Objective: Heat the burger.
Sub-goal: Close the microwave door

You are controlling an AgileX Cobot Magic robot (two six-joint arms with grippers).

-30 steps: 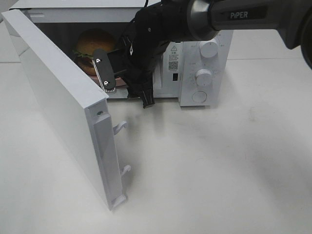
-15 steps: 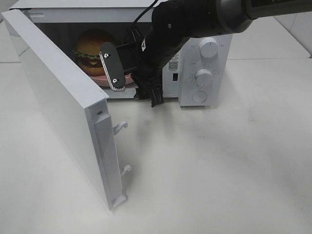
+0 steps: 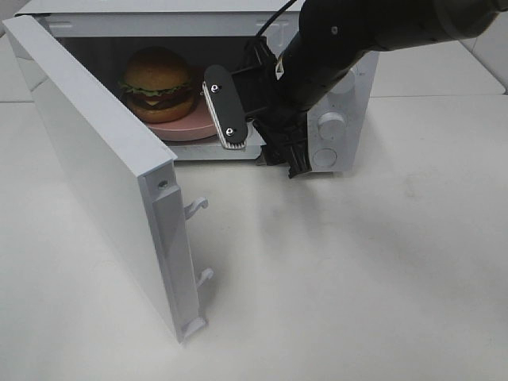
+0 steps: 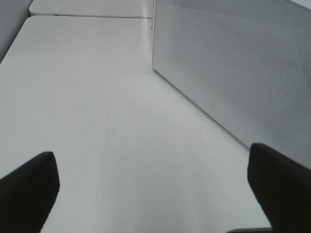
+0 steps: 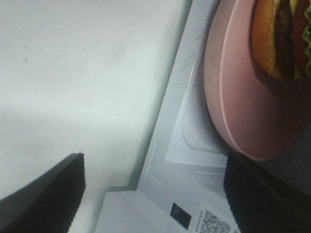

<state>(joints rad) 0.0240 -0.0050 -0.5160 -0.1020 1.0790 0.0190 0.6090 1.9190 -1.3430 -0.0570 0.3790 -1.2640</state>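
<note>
The only writing that shows is a small printed label (image 5: 214, 224) with a QR code on the front panel of the boxy white microwave oven (image 3: 143, 6); its fine print is too small to read. The oven stands at the far side of the plain white worktop (image 3: 357, 278), its white door (image 3: 87, 159) swung out toward the near left. Inside, on the left of the cavity, the small round burger (image 3: 159, 79), with a domed tan bun and a green lettuce edge, sits on a flat pink round plate (image 3: 190, 127). The right pincer (image 3: 263, 151), black with grey pads, hangs just in front of the oven's sill, right of the plate, its fingers spread wide and gripping nothing. Beside it a round white knob (image 3: 331, 125) shows on the control panel. The left pincer (image 4: 154, 194) is also spread wide and empty, over bare worktop beside the door's dotted outer face.
</note>
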